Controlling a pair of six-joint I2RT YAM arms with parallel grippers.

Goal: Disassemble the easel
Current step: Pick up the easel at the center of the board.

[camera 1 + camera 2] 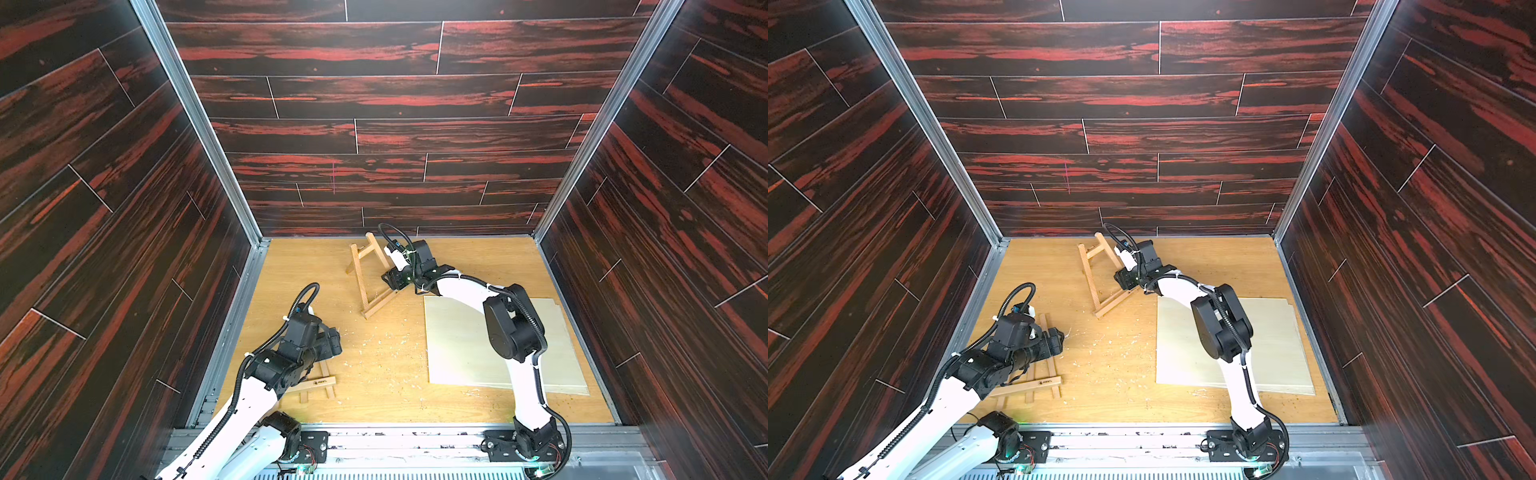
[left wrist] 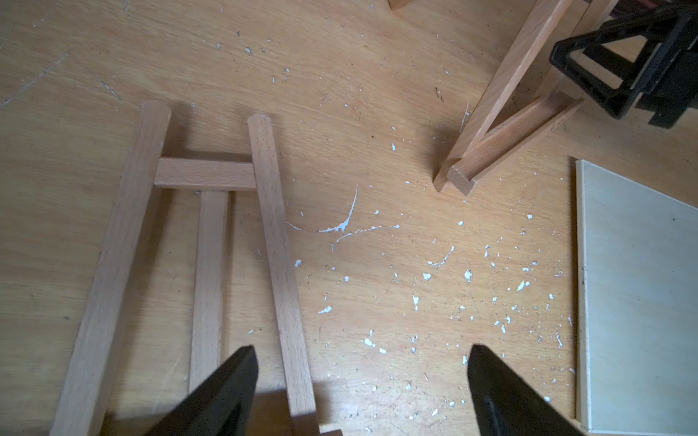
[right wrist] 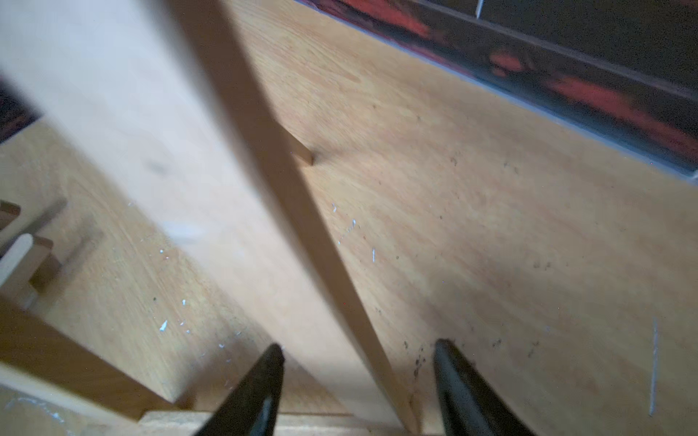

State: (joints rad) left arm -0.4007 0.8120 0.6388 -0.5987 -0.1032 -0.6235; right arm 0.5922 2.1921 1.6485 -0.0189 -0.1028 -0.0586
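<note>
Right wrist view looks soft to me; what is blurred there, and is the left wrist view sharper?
Right wrist view: the easel leg crossing the picture is a pale out-of-focus smear; the table behind is slightly soft too. Left wrist view: sharp, with crisp grain on the flat frame and crisp white flecks.

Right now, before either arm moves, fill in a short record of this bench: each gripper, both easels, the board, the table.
table: wooden, scattered white flecks
propped easel: tilted up, ledge on the table, near the back wall
flat easel: lying near the front edge, in one piece
board: pale, lying flat, right side
left gripper: open, empty, above the flat easel's rail
right gripper: open, jaws straddling a leg of the propped easel
</note>
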